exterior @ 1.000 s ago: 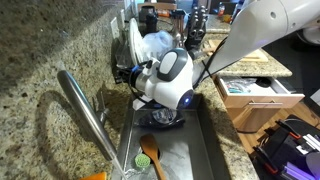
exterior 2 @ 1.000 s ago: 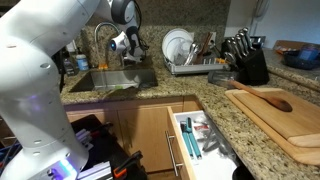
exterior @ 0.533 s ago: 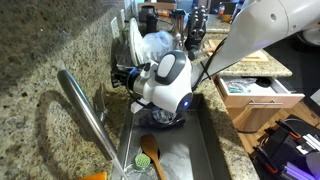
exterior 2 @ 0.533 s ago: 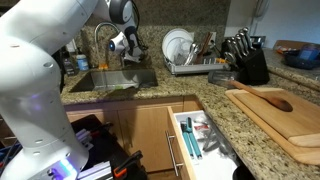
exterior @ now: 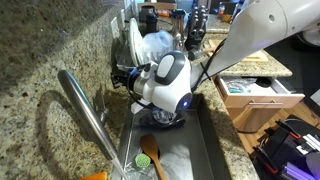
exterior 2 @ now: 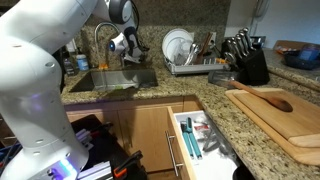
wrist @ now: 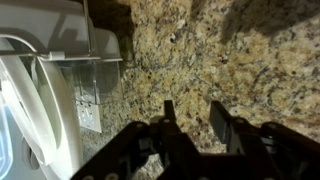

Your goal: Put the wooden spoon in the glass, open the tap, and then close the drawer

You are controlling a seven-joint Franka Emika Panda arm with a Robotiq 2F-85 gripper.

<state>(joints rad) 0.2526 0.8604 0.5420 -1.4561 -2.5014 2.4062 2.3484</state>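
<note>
Wooden spoon [exterior: 149, 154] looks placed; my gripper [wrist: 193, 125], fingers spread and empty, hovers by the tap [exterior: 85, 115]; tap and open drawer [exterior: 265, 112] are left.

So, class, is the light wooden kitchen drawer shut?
No, the light wooden kitchen drawer stands pulled out below the granite counter, its pale interior exposed.

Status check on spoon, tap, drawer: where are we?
Looks done: the wooden spoon lies in the sink. In hand: the gripper hovers open near the tap, with nothing between its fingers; no water is visible. Left: opening the tap, then shutting the drawer, which is pulled out.
</note>
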